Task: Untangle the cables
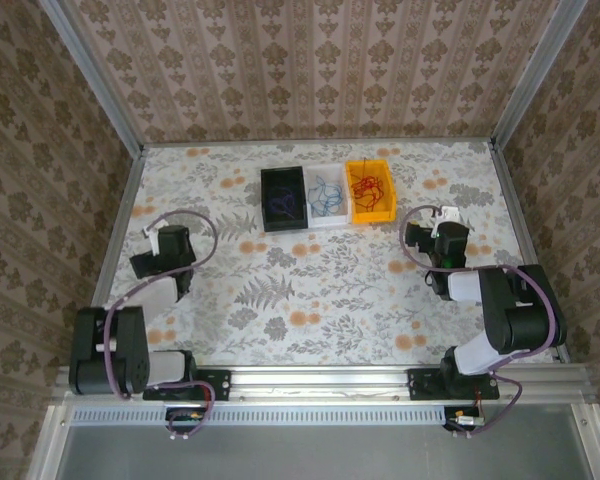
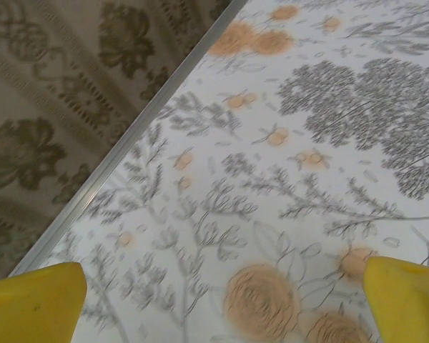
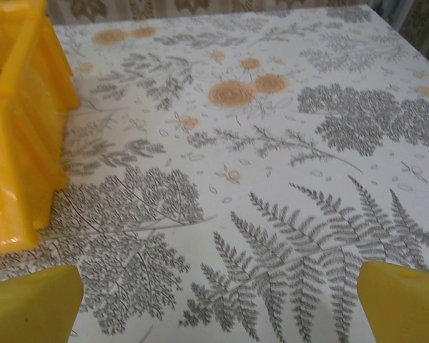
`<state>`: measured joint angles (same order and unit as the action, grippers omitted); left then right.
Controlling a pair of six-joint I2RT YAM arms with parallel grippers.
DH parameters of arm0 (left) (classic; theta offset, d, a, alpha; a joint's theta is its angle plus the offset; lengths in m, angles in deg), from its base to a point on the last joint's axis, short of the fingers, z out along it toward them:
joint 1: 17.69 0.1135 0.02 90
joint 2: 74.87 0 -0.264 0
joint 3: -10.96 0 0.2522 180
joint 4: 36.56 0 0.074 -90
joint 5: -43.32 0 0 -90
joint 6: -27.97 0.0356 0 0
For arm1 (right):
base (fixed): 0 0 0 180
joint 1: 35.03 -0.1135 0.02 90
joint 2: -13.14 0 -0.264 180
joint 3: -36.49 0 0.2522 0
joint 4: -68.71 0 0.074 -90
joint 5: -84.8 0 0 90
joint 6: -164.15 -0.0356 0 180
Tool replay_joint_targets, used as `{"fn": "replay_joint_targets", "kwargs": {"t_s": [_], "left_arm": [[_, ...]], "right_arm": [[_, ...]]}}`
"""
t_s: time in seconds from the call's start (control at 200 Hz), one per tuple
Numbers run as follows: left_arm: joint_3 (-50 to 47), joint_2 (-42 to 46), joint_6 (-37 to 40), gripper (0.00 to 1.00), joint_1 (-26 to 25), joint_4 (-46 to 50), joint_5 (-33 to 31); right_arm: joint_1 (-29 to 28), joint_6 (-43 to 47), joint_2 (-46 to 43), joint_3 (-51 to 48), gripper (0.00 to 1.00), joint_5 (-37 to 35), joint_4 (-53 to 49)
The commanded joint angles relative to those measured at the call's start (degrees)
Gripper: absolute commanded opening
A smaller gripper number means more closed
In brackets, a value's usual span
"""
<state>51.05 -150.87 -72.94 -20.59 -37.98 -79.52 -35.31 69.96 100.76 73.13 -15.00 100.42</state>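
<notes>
Yellow bin [image 3: 21,136] left of R gripper [image 3: 218,304], spread wide, empty | L gripper [image 2: 222,307] spread wide, near left rail [image 2: 129,139] | cables [image 1: 370,188] binned

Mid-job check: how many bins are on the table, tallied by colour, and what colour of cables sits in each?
Black bin: 1, holding dark purple cables
White bin: 1, holding blue cables
Yellow bin: 1, holding red cables
Total: 3 bins
</notes>
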Motion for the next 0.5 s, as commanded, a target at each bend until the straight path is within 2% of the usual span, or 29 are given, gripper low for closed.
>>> {"fn": "replay_joint_targets", "kwargs": {"t_s": [0.0,0.075,0.1,0.12,0.175,0.215,0.27,0.295,0.325,0.345,0.39,0.445,0.495], "left_arm": [[1.3,-3.7,6.5,1.0,0.7,-15.5,3.7],[2.4,-5.9,4.7,1.0,2.5,-16.5,9.5],[1.2,-7.3,4.7,1.0,2.8,-20.6,11.4],[0.4,-8.1,6.7,1.0,2.6,-24.6,12.0],[0.6,-8.1,7.5,1.0,0.9,-23.2,12.7],[-1.9,-9.2,10.7,1.0,0.1,-30.0,15.9],[-5.0,-12.8,13.7,1.0,-0.2,-38.6,23.9],[-6.0,-14.7,15.5,1.0,-1.0,-44.7,22.1],[-5.7,-12.4,13.4,1.0,-1.5,-39.9,18.8],[-5.1,-11.7,12.3,1.0,-0.7,-36.9,20.1],[-5.0,-13.5,12.9,1.0,0.3,-40.7,20.8],[-4.4,-12.3,12.0,1.0,0.3,-37.0,21.2],[-4.9,-13.3,13.0,1.0,0.1,-40.0,20.9]], "right_arm": [[-0.7,1.4,0.0,0.1,1.0,3.5,4.1],[-0.7,1.5,0.0,0.3,1.0,3.6,3.8],[-0.8,1.6,0.0,0.4,1.0,3.6,3.5],[-0.8,1.6,-0.1,0.3,1.0,3.6,3.5],[-1.0,1.7,-0.1,0.3,1.0,3.4,3.6],[-1.0,1.7,0.0,0.4,1.0,3.4,3.6],[-1.0,1.8,0.0,0.4,1.0,3.4,3.6],[-1.0,1.8,0.0,0.4,1.0,3.4,3.4],[-1.0,1.9,0.0,0.5,1.0,3.6,3.4],[-1.0,1.8,0.1,0.5,1.0,3.7,3.3],[-1.0,1.8,0.1,0.5,1.0,3.7,3.3],[-1.0,1.9,0.1,0.6,1.0,3.8,3.2],[-0.9,1.8,0.2,0.7,1.0,3.9,3.1]]}}
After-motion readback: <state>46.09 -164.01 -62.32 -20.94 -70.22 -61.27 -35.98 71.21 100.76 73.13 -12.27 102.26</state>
